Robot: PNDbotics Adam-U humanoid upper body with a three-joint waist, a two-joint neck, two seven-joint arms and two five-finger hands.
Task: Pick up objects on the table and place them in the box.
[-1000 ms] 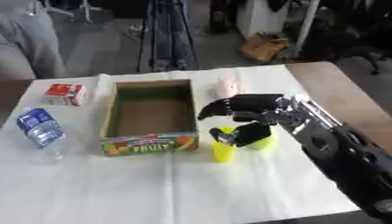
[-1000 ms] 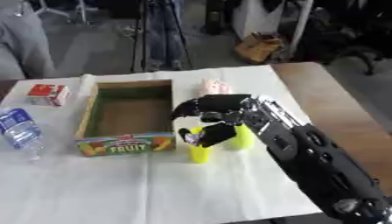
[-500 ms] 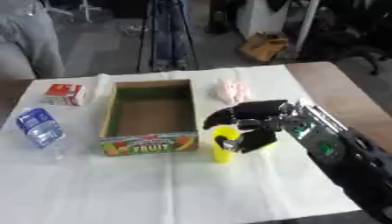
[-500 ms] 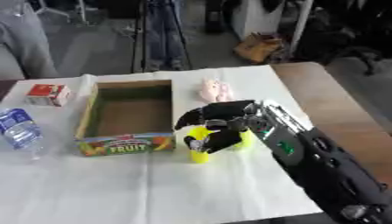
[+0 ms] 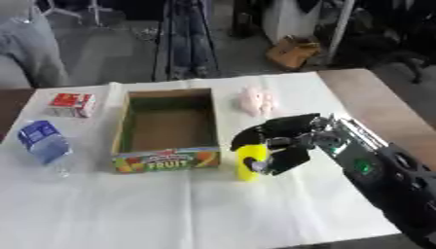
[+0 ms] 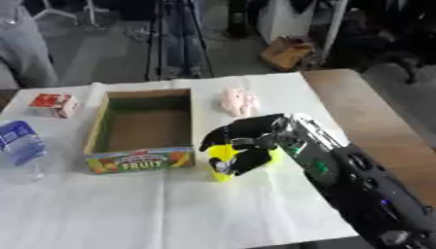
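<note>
A yellow cup-like object (image 5: 249, 163) stands on the white tablecloth just right of the fruit box (image 5: 165, 127), which is an open cardboard box with nothing inside. My right hand (image 5: 279, 141) comes in from the right and its fingers and thumb curl round the yellow object. A pink soft object (image 5: 255, 100) lies behind the hand. A red-and-white carton (image 5: 70, 105) and a clear water bottle with a blue label (image 5: 41, 142) lie left of the box. My left hand shows in neither view.
The white cloth (image 5: 196, 209) covers most of the table, with bare brown wood (image 5: 374, 102) at the right. A tripod, a cardboard box on the floor and a person's legs stand beyond the far edge.
My right hand has dropped lower and its fingers have closed in round the yellow object. The yellow object and the box stay where they were.
</note>
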